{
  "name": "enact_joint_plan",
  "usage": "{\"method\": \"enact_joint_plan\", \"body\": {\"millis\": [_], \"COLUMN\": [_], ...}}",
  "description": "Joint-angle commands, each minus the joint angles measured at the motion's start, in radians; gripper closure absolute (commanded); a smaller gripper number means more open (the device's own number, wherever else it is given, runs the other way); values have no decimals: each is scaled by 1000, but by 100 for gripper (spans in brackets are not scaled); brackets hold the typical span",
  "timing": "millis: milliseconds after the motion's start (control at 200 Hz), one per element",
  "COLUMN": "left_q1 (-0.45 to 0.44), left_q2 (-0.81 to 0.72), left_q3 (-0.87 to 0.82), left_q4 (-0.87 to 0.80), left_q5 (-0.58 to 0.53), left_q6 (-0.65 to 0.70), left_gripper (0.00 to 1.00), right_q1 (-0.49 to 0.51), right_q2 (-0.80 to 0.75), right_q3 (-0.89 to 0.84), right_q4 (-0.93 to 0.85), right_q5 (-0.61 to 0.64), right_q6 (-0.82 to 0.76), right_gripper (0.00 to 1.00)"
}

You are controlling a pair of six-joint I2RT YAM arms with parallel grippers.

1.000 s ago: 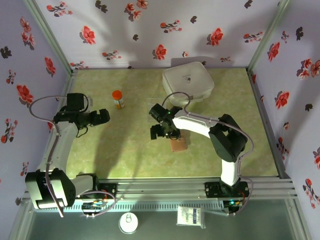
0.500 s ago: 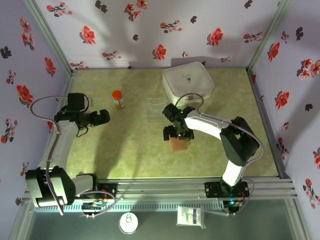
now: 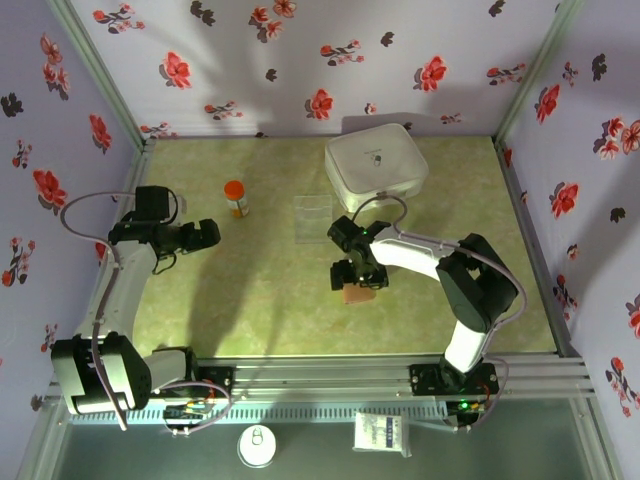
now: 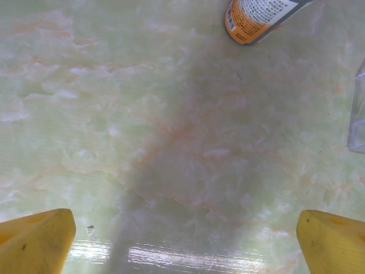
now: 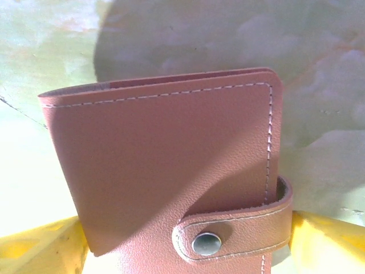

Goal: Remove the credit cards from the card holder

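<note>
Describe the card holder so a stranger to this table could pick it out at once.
On the green marbled table, look near the middle, a little nearer the arms than the white square case. The card holder sits there between the right fingers. It is the one brown leather thing: flat, stitched, folded shut with a snap strap, unlike the orange bottle and clear tray.

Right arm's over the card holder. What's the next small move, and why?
Probably close the right gripper on the card holder to pin it. It lies shut, strap snapped, and the yellow fingers flank it; whether they touch I cannot tell. It needs steadying before the snap is undone.
</note>
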Motion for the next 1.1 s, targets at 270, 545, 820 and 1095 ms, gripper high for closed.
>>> {"method": "enact_joint_plan", "body": {"millis": [270, 545, 820, 1095], "left_q1": [9, 9, 9, 9], "left_q2": [-10, -26, -51, -67], "left_q3": [5, 5, 0, -4], "left_q4": [-33, -28, -22, -9], "left_q5": [-19, 17, 65, 130], "left_q6": [24, 20, 11, -5], "left_gripper": [0, 0, 0, 0], "right_q1": [2, 49, 137, 183], "right_q2": [6, 41, 129, 159], "right_q3": [31, 115, 259, 302], "right_q4": [-25, -70, -119, -45], "right_q5": [-7, 12, 39, 69], "right_q6": [-7, 22, 86, 224], "right_gripper": [24, 28, 30, 30]}}
